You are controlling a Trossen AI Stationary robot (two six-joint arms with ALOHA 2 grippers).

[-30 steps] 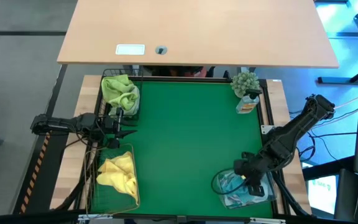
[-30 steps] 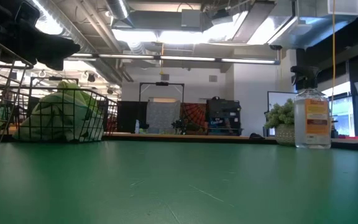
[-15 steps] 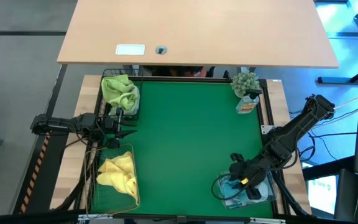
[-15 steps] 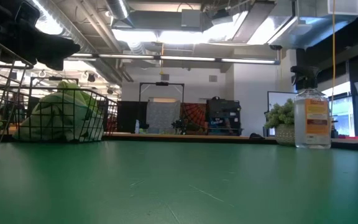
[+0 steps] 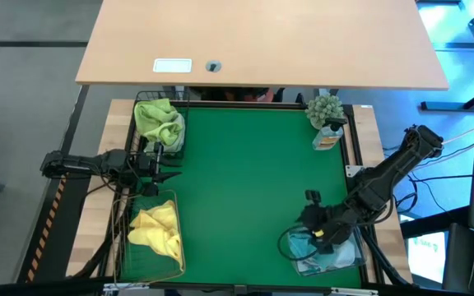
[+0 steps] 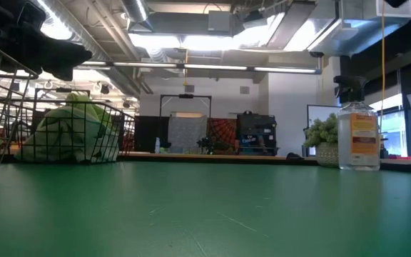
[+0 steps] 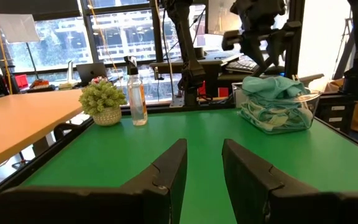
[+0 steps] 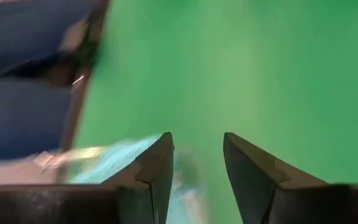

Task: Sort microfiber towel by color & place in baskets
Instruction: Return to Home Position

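A black wire basket (image 5: 159,123) at the table's far left holds green towels (image 6: 73,132). Nearer on the left, a tan wire basket (image 5: 151,234) holds a yellow towel (image 5: 156,226). The clear tub (image 5: 286,244) at the near right holds teal towels (image 7: 272,102). My right gripper (image 5: 310,201) hovers open just off the tub's far-left corner, with nothing between its fingers (image 8: 197,140). Between the two wire baskets at the left edge, my left gripper (image 5: 169,168) is open and level, pointing across the mat (image 7: 204,152).
A small potted plant (image 5: 326,108) and a spray bottle (image 5: 327,136) stand at the far right corner. The green mat's middle (image 5: 245,181) holds nothing. A wooden desk (image 5: 262,41) lies beyond the far edge.
My right gripper has moved from over the clear tub up and toward the table's far-left, and now sits just off the tub's corner. The teal towels stay in the tub. My left arm has kept still.
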